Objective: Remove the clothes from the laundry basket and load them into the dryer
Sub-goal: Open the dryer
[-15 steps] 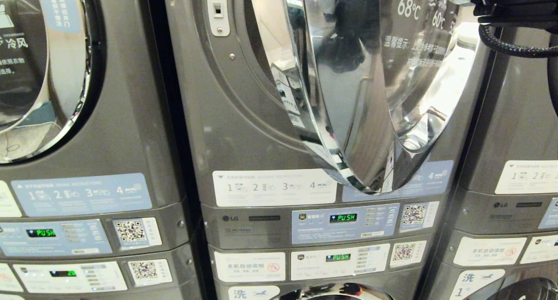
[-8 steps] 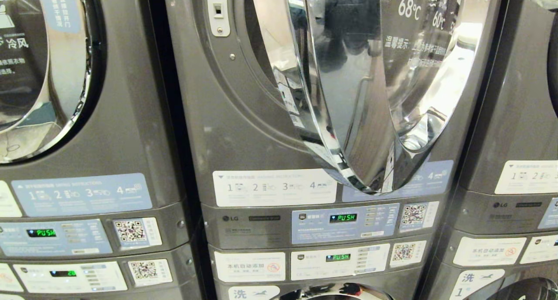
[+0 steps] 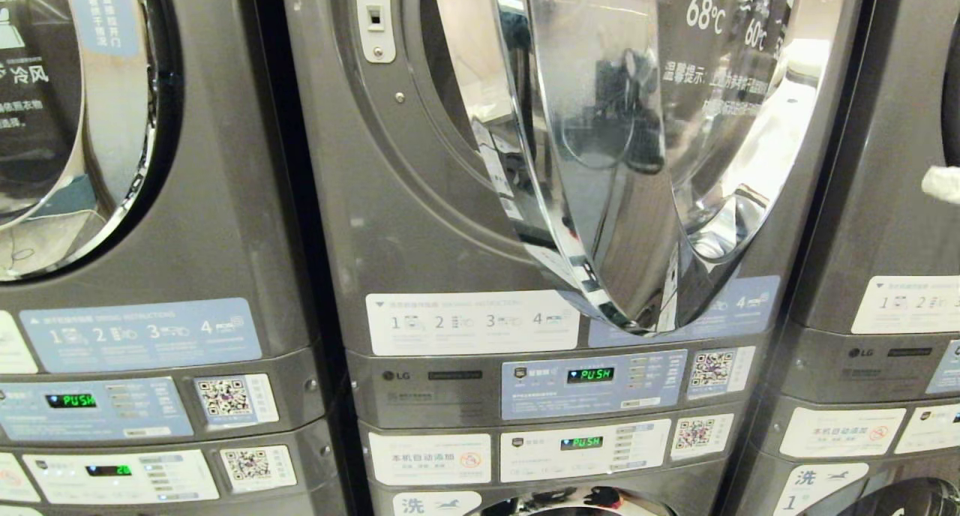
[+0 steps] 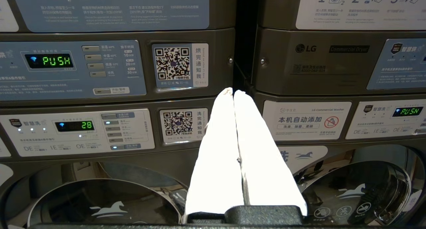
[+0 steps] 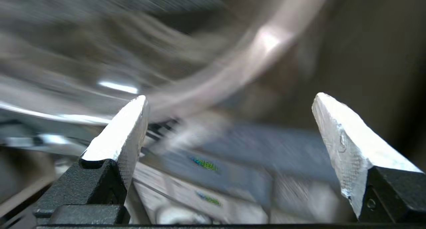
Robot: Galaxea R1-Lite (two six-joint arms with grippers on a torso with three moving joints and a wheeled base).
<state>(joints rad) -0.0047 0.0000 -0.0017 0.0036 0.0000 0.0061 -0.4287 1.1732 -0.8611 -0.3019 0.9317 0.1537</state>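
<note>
The right hand is spread wide and empty; 1 white fingertip now shows at the head view's right edge, lower than before. The left hand is closed, parked. The dryer's door hangs open; no clothes visible.

The head view faces forward and slightly down, close to a row of stacked machines, centred on the open chrome door of the middle dryer. The left wrist view looks level past its claw at the control panels below, which both views share. The right wrist view is blurred.
</note>
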